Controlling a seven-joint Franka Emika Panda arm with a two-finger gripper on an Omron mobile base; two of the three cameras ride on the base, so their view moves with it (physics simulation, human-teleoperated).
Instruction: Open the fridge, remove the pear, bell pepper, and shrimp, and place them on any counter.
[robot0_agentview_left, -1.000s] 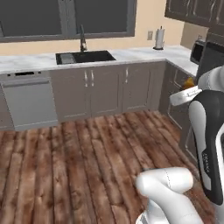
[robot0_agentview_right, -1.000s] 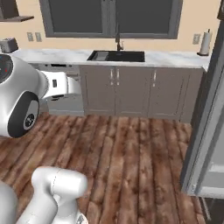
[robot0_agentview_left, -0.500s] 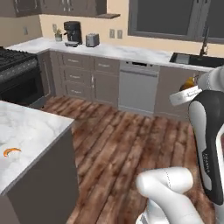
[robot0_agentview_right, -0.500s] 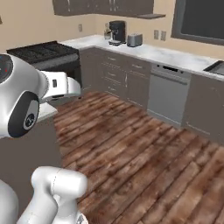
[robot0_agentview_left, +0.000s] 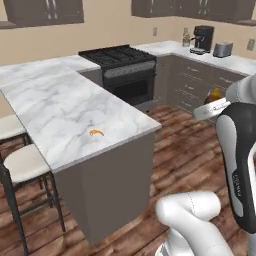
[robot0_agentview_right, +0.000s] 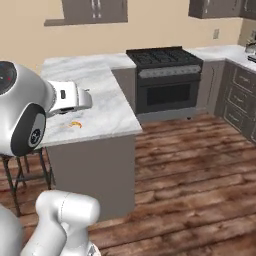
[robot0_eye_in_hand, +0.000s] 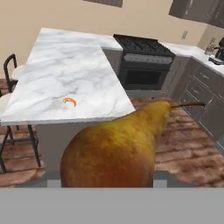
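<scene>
Pear (robot0_eye_in_hand: 118, 148) transport looks like the step in hand: in the hand view the brownish-olive fruit sits huge at the bottom, right at the camera, stem pointing away toward the floor by the cabinets, and beyond it lies the island tabletop (robot0_eye_in_hand: 65, 74) with the orange shrimp (robot0_eye_in_hand: 69, 101) already on the marble near its front edge. The fingertips are hidden behind the fruit there, but its place at the hand suggests the jaws are partly open and closed on the pear. The left base view adds what the hand view cannot: the arm's white wrist at the right edge, with a sliver of the pear (robot0_agentview_left: 215, 94) peeking above it, well apart from the tabletop (robot0_agentview_left: 60, 100) and the shrimp (robot0_agentview_left: 96, 133), and over the wood floor (robot0_agentview_left: 185, 150) rather than the marble. It also shows a stool (robot0_agentview_left: 22, 165) beside the island and the stove (robot0_agentview_left: 125, 70) behind. The right base view shows the hand's white body crossing in front of the tabletop (robot0_agentview_right: 105, 100), with the shrimp (robot0_agentview_right: 75, 124) just below it in the picture; the fruit is hidden there. Judged from this, the next move calls for carrying the pear over the marble, lowering it onto a bare patch clear of the shrimp and the edge, then releasing. The bell pepper would remain to fetch.
</scene>
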